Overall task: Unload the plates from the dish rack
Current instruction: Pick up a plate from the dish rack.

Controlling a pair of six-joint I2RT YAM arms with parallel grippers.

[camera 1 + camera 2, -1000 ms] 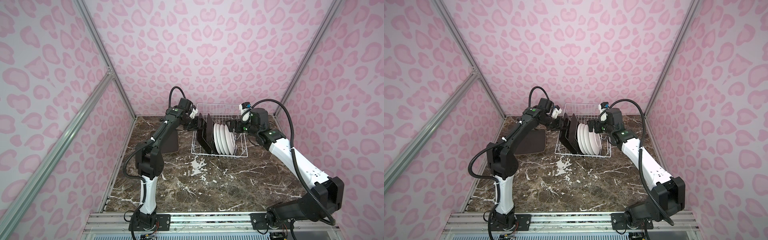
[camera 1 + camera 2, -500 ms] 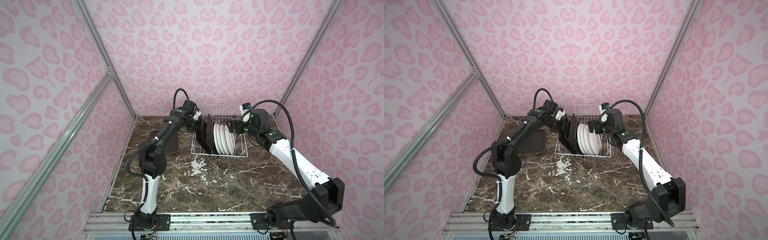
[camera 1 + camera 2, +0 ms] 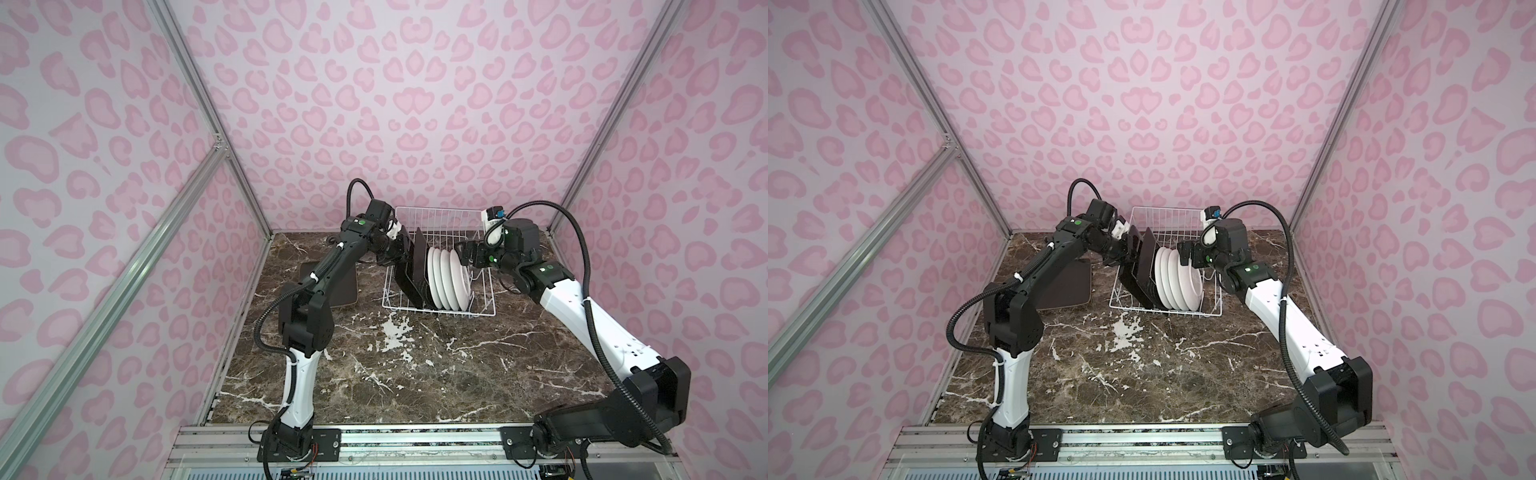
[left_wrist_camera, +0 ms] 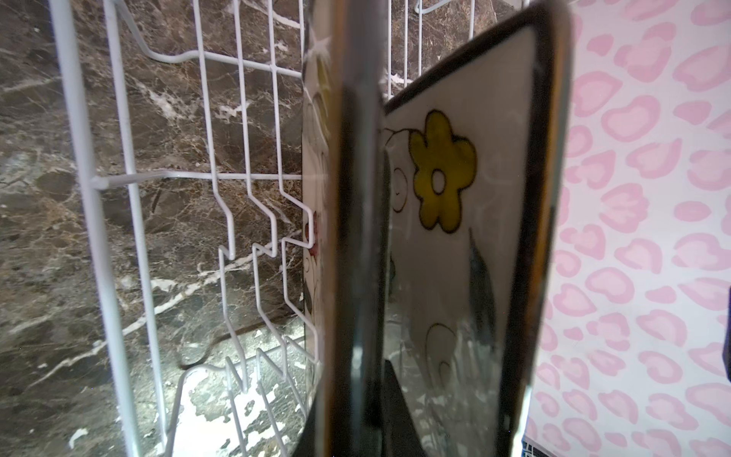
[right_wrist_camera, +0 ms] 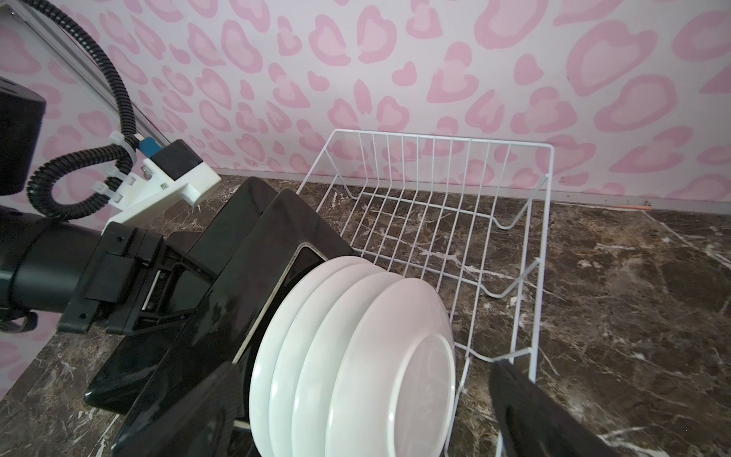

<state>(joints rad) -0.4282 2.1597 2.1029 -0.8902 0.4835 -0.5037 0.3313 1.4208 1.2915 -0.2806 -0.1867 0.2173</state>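
Observation:
The white wire dish rack (image 3: 440, 220) stands at the back of the marble table. Two dark-backed square plates stand at its left end. My left gripper (image 3: 397, 249) is shut on the upper edge of the outer square plate (image 3: 405, 272), which leans left. In the left wrist view that plate's rim (image 4: 356, 198) runs between my fingers, and the second square plate (image 4: 455, 237) shows a yellow flower. Several round white plates (image 3: 449, 278) stand beside them. My right gripper (image 3: 467, 259) hangs open just right of them, fingers higher than the white plates (image 5: 356, 356).
A third square plate (image 3: 347, 291) lies flat, dark back up, on the table left of the rack, partly under my left arm. The rack's rear half (image 5: 435, 221) holds nothing. Pink patterned walls close in behind and at both sides.
My left gripper has moved right onto the outer square plate's top edge and closed on it. The right arm has not moved.

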